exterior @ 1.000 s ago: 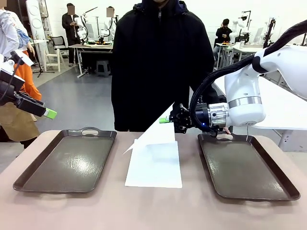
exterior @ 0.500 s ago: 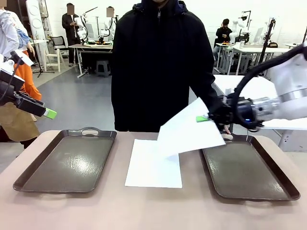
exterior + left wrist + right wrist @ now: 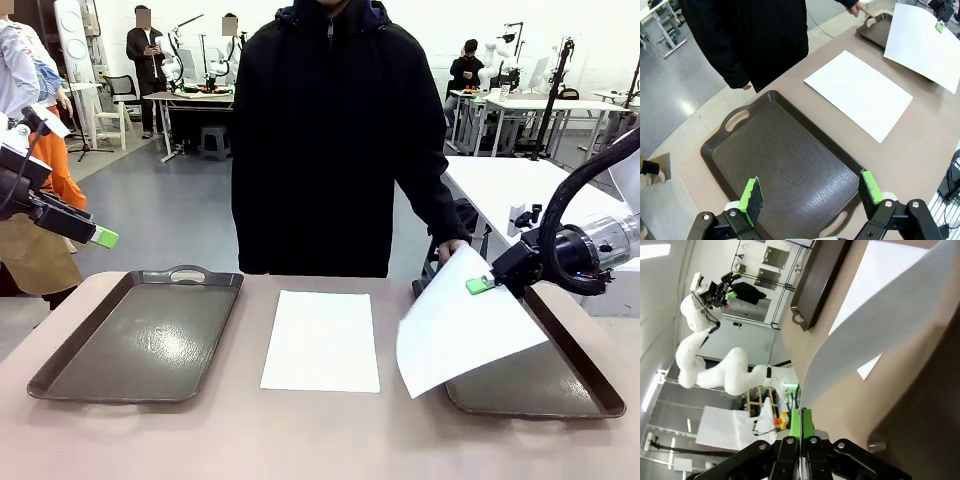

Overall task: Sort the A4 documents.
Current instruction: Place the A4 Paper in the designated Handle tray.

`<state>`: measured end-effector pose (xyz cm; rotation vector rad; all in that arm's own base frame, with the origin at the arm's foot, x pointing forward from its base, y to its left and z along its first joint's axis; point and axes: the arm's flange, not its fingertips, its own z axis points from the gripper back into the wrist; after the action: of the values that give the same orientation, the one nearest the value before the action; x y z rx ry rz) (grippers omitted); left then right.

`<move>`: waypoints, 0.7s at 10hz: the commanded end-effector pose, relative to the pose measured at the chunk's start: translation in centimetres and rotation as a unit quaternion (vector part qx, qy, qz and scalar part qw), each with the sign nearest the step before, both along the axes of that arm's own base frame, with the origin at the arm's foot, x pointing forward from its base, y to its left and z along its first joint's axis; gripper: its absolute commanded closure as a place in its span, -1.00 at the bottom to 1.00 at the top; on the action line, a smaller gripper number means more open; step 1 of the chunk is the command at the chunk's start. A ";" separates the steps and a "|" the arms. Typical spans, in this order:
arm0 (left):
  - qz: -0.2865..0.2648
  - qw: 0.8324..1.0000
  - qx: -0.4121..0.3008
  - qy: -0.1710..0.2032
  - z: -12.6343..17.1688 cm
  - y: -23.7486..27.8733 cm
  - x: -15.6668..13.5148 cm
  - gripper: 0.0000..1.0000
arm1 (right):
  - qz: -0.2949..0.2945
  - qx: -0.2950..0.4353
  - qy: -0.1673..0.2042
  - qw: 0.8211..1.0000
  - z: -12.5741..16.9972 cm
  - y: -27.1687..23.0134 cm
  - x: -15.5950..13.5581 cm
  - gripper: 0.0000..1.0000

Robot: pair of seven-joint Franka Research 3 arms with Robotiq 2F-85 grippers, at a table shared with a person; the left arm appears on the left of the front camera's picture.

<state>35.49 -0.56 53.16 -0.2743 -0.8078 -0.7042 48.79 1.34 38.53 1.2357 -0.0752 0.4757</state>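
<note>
A4 documents (image 3: 321, 340) are in two places on and above the brown table (image 3: 300, 445). The flat sheet (image 3: 322, 342) lies in the middle of the table, between the two dark trays and touching neither; the left wrist view shows it (image 3: 860, 92) to the right of the left tray (image 3: 785, 160). The held sheet (image 3: 462, 338) hangs tilted in the air to the right of the flat one, its lower part over the left rim and near-left area of the right tray (image 3: 575, 385), with its near-left corner out over bare table. The right gripper (image 3: 482, 284) pinches this sheet at its right edge near the far corner. In the right wrist view the green pads (image 3: 801, 426) are pressed together on the paper's edge, and the sheet (image 3: 880, 340) curves away from them. The left gripper (image 3: 100, 237) hangs raised at the far left, above and beside the left tray (image 3: 140, 335) – its fingers (image 3: 752, 194) stand wide apart with nothing between them. A person in a dark coat (image 3: 335, 140) stands at the far side of the table, one hand (image 3: 452, 247) at the far end of the right tray.
</note>
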 end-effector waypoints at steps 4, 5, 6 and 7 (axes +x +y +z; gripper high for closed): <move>0.000 1.000 -0.001 0.000 -0.1 0.1 0.1 -1.00 | 0.007 -0.020 -0.073 0.997 -4.2 -3.3 1.6 0.98; 0.000 1.000 -0.001 0.000 -0.1 0.1 0.1 -1.00 | 0.002 -0.041 -0.069 0.997 -4.7 -4.0 1.6 0.98; 0.000 1.000 -0.001 0.000 -0.1 0.1 0.1 -1.00 | -0.005 -0.068 -0.068 0.995 -5.0 -4.6 1.6 0.98; 0.000 1.000 -0.001 0.000 -0.1 0.1 0.1 -1.00 | -0.015 -0.097 -0.048 0.994 -5.1 -5.3 1.8 0.98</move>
<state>35.49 -0.56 53.16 -0.2742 -0.8077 -0.7040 50.48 -3.72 33.09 1.0780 -0.1661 0.5362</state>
